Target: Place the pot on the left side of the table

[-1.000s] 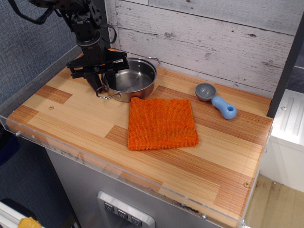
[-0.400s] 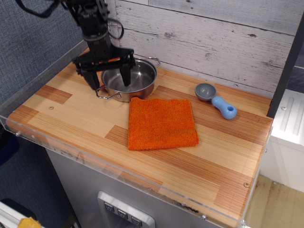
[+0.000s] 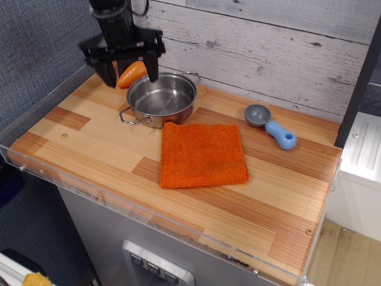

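Note:
The shiny steel pot point(image 3: 162, 99) with two wire loop handles stands upright on the wooden table point(image 3: 89, 143), at the back left, just behind the orange cloth point(image 3: 202, 155). My gripper point(image 3: 131, 77) hangs open and empty in the air above the pot's back-left rim, its two black fingers point(image 3: 109, 74) spread wide and clear of the pot.
An orange carrot-like object point(image 3: 132, 72) lies behind the pot near the back wall, partly hidden by my fingers. A grey-and-blue scoop point(image 3: 271, 126) lies at the back right. A clear acrylic rim point(image 3: 113, 199) runs along the table's edges.
My gripper has let go of the pot's rim and risen up and back. The pot stays where it was, and the orange object behind it now shows.

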Available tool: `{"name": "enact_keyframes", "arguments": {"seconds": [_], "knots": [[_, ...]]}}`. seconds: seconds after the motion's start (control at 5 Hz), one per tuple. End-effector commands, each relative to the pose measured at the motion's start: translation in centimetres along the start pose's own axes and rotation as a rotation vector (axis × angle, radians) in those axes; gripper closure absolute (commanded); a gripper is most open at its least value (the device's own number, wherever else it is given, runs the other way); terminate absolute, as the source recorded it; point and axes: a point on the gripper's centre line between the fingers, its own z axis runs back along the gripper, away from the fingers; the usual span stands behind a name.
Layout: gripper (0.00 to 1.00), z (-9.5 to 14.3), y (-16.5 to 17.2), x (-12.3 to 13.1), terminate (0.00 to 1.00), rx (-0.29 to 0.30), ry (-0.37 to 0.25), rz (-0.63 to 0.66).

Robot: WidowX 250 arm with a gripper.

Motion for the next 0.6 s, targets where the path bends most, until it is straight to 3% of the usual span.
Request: {"name": "enact_keyframes", "arguments": {"seconds": [0.0, 0.2, 0.4], "knots": [[0.00, 3.50, -0.16, -0.17, 0.00, 0.012, -0.084, -0.008], [0.00, 3.50, -0.16, -0.17, 0.00, 0.012, -0.084, -0.008], [0.00, 3.50, -0.16, -0.17, 1.00, 0.012, -0.084, -0.008]]}}
